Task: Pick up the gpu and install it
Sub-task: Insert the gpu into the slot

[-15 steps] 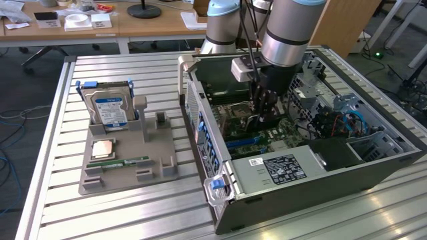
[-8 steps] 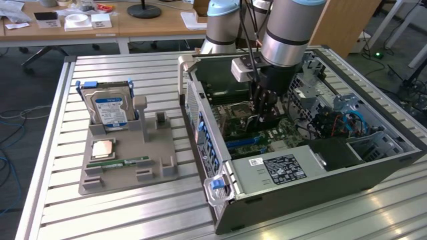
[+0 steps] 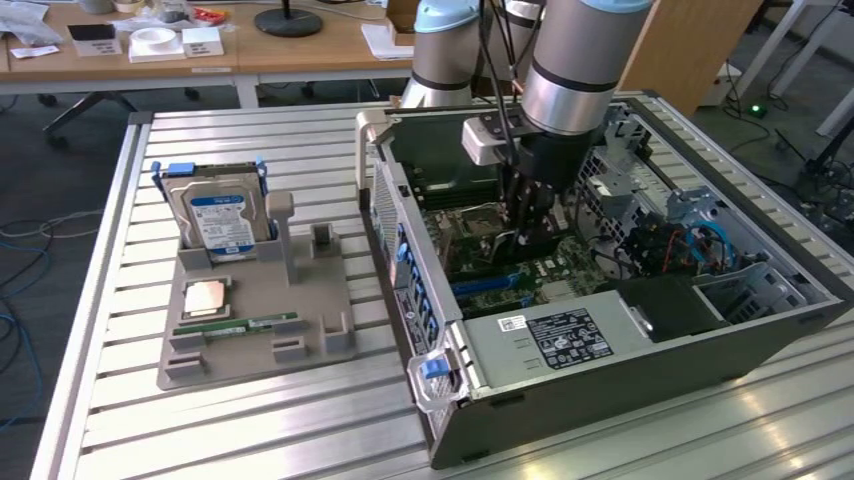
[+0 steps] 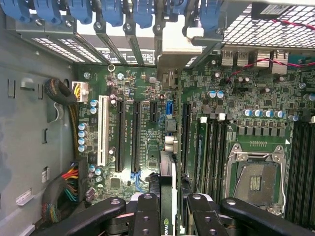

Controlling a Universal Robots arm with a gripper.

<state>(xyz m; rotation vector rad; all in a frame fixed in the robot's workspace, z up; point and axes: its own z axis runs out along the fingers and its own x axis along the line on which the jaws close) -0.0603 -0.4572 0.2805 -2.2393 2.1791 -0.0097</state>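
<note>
Black gripper (image 4: 169,216) clamps the thin dark gpu card (image 4: 166,194) edge-on over the green motherboard (image 4: 231,83); exterior view adds the open grey computer case (image 3: 601,400), with a silver hard drive (image 3: 220,220) on the exterior view's left.

One gpu (image 4: 167,189), one hard drive (image 3: 220,222), one case (image 3: 641,375)

Silver-grey tubular arm (image 3: 574,70), pale blue joint cap (image 3: 447,15), white wrist box (image 3: 483,140), black fingers (image 4: 145,216) with round screws (image 4: 146,197)

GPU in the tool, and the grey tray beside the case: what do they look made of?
gpu: thin dark circuit board, seen edge-on; its shiny silvery bracket end is likely bare metal.
grey tray: dull, uniform grey with blocky moulded posts, probably plastic.
</note>
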